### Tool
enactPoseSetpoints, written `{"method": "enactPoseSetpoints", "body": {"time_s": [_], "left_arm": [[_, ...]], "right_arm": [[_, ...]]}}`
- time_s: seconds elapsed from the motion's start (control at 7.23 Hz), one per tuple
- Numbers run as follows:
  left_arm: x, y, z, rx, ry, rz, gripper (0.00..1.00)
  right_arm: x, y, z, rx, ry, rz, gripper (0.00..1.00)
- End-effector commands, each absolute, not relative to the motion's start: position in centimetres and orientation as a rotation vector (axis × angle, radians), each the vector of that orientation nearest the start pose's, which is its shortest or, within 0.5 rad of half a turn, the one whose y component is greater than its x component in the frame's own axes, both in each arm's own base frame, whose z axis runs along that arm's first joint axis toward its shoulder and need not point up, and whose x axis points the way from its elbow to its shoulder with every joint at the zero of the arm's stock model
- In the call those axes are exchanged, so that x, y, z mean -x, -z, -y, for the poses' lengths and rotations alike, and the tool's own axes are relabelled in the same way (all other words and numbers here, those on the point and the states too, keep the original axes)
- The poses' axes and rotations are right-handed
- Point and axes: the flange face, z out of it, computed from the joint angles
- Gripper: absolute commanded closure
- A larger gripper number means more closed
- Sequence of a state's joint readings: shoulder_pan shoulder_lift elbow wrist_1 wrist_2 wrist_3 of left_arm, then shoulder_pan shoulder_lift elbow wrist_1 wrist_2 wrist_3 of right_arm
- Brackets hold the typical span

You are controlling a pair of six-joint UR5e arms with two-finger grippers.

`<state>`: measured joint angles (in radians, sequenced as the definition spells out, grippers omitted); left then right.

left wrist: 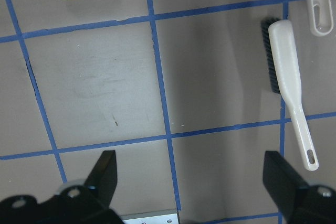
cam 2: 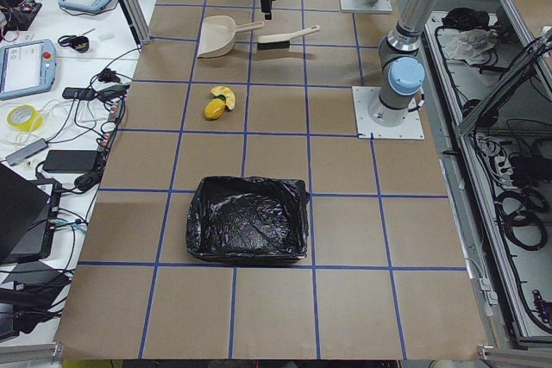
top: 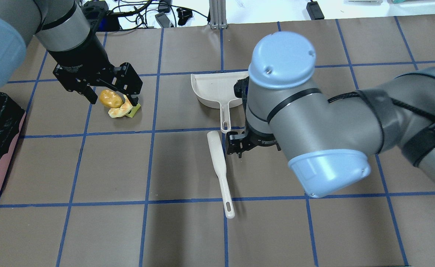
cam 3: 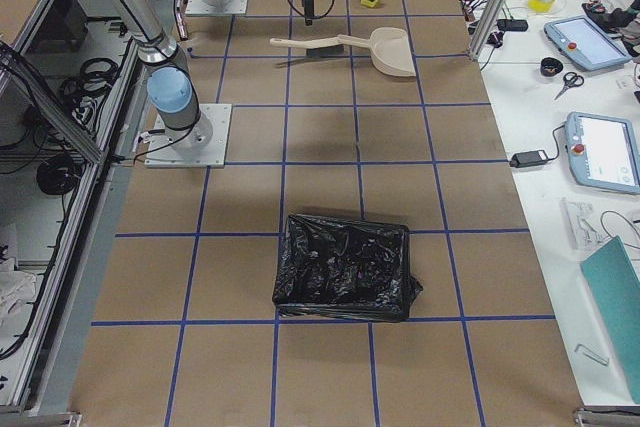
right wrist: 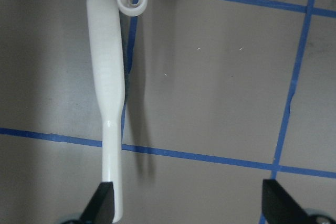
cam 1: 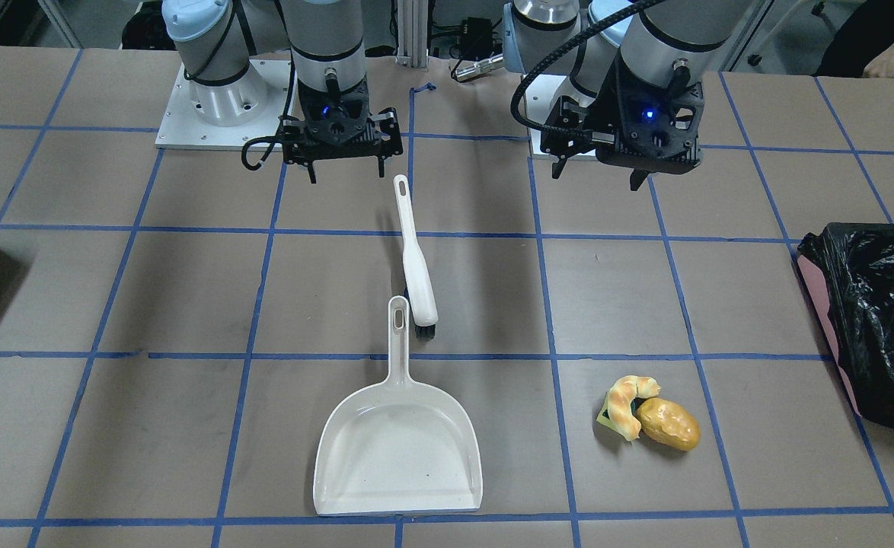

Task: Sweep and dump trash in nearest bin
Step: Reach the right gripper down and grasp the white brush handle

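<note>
Brown table (cam 1: 188, 304) with a blue tape grid carries everything. Black-bagged bin (cam 1: 881, 320), pink wall showing, stands at the table's left end.

Left gripper (cam 1: 598, 175) hangs above the table near the robot's edge. Its jaws are spread wide with nothing between them, and its wrist view shows only bare table between the fingers. Right gripper (cam 1: 346, 175) hangs near the same edge, just beside the brush's handle end, also spread wide and holding nothing.

White dustpan (cam 1: 397, 449) lies mid-table near the operators' edge, mouth toward that edge, handle toward the robot. White brush (cam 1: 415, 266) lies flat between the dustpan and the robot. Its dark bristled head is just beside the dustpan's handle tip.

Trash sits in one cluster between dustpan and bin, near the operators' edge. A golden potato (cam 1: 669, 424) touches a curved pastry (cam 1: 624, 403), and a yellow-green bit (cam 1: 607, 417) peeks from under the pastry.
</note>
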<state>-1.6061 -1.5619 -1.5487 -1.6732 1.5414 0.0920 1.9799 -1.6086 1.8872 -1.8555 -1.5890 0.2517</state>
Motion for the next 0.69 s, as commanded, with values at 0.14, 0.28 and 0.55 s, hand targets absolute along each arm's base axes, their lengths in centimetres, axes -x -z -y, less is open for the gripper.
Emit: {"method": "enactPoseSetpoints", "body": {"time_s": [0.14,0.28,0.55], "left_arm": [[15.7,-47.4,49.1,-0.195,-0.135,-3.171,0.0],[15.9,-47.3,50.6,-0.19,-0.029,-3.179,0.0],[16.9,-45.4,53.0,-0.156,-0.017,-3.239,0.0]], "right_arm": [[-35.0,-34.0,35.8,0.367,0.025,-3.158,0.0],[-36.0,-32.3,35.3,0.4,0.071,-3.139,0.0],[-35.6,-28.5,33.9,0.405,0.056,-3.131,0.0]]}}
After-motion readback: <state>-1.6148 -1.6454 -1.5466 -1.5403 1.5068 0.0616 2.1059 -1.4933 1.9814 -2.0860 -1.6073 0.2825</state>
